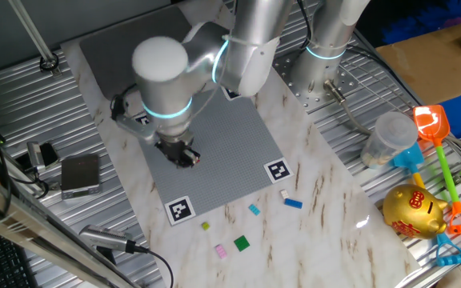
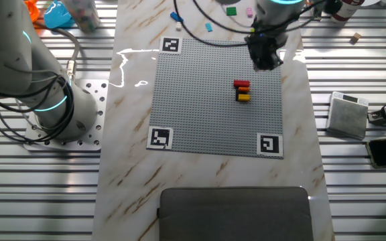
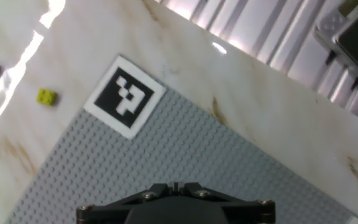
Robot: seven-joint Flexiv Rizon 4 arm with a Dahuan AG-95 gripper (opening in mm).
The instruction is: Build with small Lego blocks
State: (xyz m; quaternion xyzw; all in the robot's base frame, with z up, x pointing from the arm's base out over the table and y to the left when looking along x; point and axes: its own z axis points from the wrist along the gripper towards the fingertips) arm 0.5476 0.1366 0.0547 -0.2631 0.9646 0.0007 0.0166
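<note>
A short stack of small Lego blocks (image 2: 242,92), red on orange on yellow, stands on the right half of the grey studded plate (image 2: 200,100). My gripper (image 2: 265,57) hangs over the plate's edge just beyond that stack, apart from it. In the hand view the fingertips meet at the bottom of the frame, and the gripper (image 3: 174,185) is shut with nothing visible between them. Loose blocks lie on the marble past the plate: blue (image 1: 293,203), light blue (image 1: 254,210), white (image 1: 283,194), yellow-green (image 1: 206,226), green (image 1: 241,243) and pink (image 1: 221,250).
Black-and-white markers (image 3: 126,95) sit at the plate's corners. A grey box (image 1: 80,174) lies left of the plate on the slatted metal. A golden piggy bank (image 1: 413,210), toy shovels (image 1: 432,128) and a plastic cup (image 1: 388,138) stand at the right. The arm's base (image 2: 59,110) is bolted beside the marble.
</note>
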